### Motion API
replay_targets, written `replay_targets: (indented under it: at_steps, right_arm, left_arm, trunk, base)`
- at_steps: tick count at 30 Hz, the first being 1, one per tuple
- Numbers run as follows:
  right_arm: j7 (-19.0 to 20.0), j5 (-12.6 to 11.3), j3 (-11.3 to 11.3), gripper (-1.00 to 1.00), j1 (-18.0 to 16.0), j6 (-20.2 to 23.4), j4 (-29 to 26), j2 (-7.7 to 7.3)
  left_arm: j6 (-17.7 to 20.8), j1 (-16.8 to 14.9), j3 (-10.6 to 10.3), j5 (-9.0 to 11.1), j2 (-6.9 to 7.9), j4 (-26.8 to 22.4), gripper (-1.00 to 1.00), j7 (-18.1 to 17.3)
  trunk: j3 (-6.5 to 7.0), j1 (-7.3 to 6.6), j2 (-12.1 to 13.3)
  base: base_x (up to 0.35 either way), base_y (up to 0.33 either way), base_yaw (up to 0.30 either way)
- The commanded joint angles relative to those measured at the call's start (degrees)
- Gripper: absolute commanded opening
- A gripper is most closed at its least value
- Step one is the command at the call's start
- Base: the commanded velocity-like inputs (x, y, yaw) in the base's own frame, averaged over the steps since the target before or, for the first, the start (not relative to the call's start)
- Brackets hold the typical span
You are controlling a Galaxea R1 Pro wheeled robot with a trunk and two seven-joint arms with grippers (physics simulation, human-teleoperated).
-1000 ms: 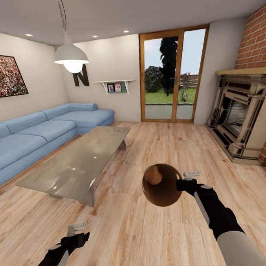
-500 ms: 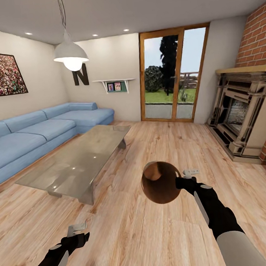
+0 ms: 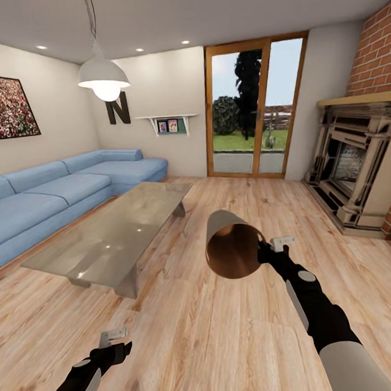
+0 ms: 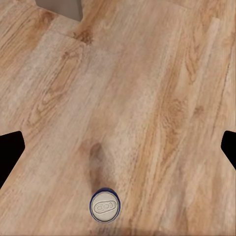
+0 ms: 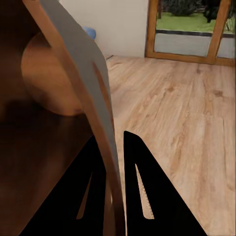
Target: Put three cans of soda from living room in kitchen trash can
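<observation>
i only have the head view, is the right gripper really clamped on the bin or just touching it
Observer: Clamped. In the right wrist view the right gripper has one finger inside and one outside the wall of the pale grey, wood-lined trash can.
Operator: any cans near the left gripper
Observer: Yes. The left wrist view shows a dark blue soda can with a grey metal top standing upright on the light wood floor.
Operator: left gripper open
Observer: Yes, its fingers are spread wide, holding nothing.

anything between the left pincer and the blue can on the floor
Nothing. In the left wrist view the blue can stands upright on the wood floor, and the stretch from the open left pincer down to it is bare boards.
</observation>
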Motion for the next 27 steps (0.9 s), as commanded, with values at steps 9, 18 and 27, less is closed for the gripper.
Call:
replay_targets:
  at_steps: [9,18,27]
  right_arm:
    - [4.8,-0.2,-0.2,-1.0,2.1,-2.9,-5.4,-0.03]
    - [6.0,-0.3,-0.2,-1.0,5.3,-3.2,-11.1,0.0]
    - [6.1,-0.3,-0.2,-1.0,5.7,-3.2,-11.8,0.0]
  left_arm:
    - [0.2,0.0,0.0,0.1,0.04,0.0,1.0,0.0]
    - [1.0,0.0,0.1,0.1,0.19,0.0,1.0,0.0]
    - [2.2,0.0,0.2,0.0,0.24,0.1,1.0,0.0]
  trunk:
    - [-1.62,1.98,-3.6]
    - [-3.24,3.96,-7.2]
    - [-4.85,5.94,-10.8]
  base:
    - [0.0,0.0,0.0]
    - [0.0,0.0,0.0]
    - [0.0,0.0,0.0]
